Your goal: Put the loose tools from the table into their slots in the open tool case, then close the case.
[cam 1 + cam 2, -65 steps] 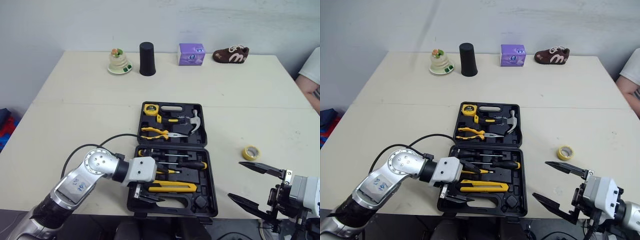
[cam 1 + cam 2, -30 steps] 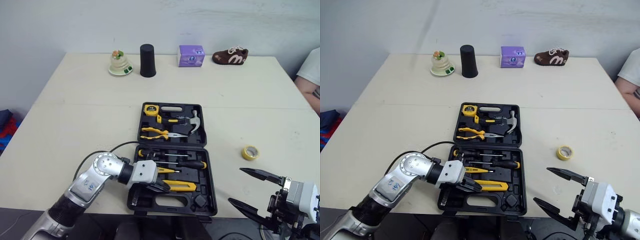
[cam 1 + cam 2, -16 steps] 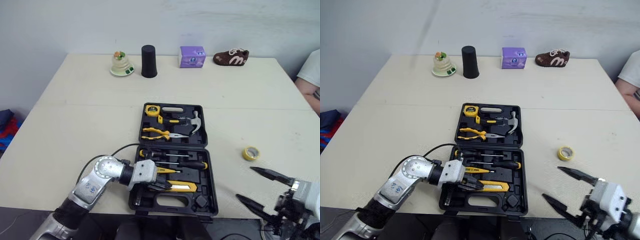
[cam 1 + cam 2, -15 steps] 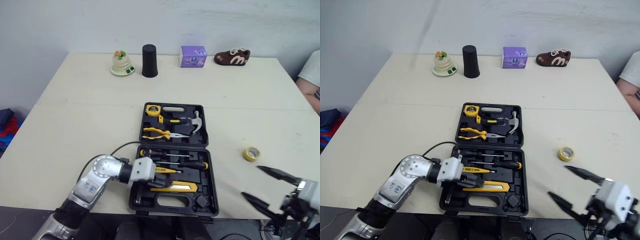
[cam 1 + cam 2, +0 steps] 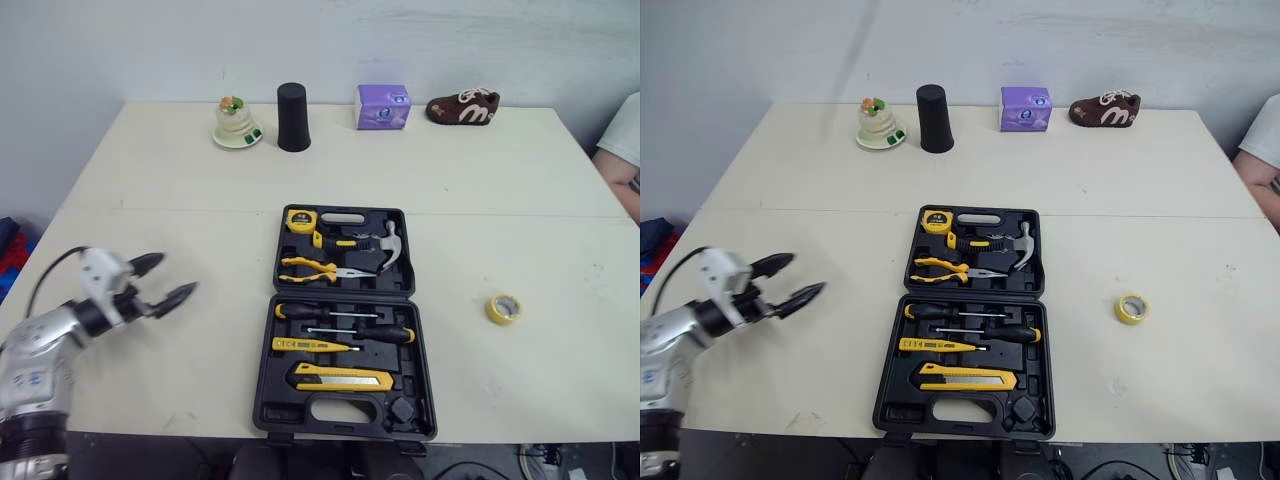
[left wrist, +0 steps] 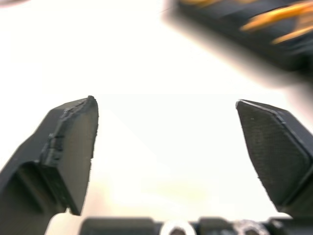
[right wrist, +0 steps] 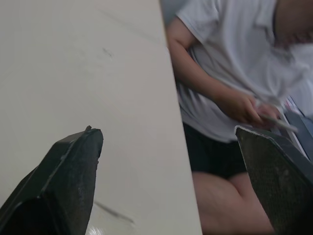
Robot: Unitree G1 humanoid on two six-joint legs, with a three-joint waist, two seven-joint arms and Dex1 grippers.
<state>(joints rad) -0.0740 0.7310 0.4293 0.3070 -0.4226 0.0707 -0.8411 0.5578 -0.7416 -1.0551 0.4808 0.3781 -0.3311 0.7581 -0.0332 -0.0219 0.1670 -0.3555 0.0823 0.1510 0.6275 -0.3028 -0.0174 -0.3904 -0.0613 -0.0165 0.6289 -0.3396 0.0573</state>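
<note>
The left pincer (image 5: 175,274) is pulling away empty, fingers spread wide, leaving the open black plastic tool case (image 5: 345,320) well to its right (yellow utility knife (image 5: 340,377) now slotted); the yellow tape roll (image 5: 503,308) is lying loose beyond the case.

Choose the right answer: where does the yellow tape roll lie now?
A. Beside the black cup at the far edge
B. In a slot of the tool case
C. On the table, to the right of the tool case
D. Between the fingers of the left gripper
C: the yellow tape roll lies on the bare table, apart from the tool case, which stands open to its left.
</note>
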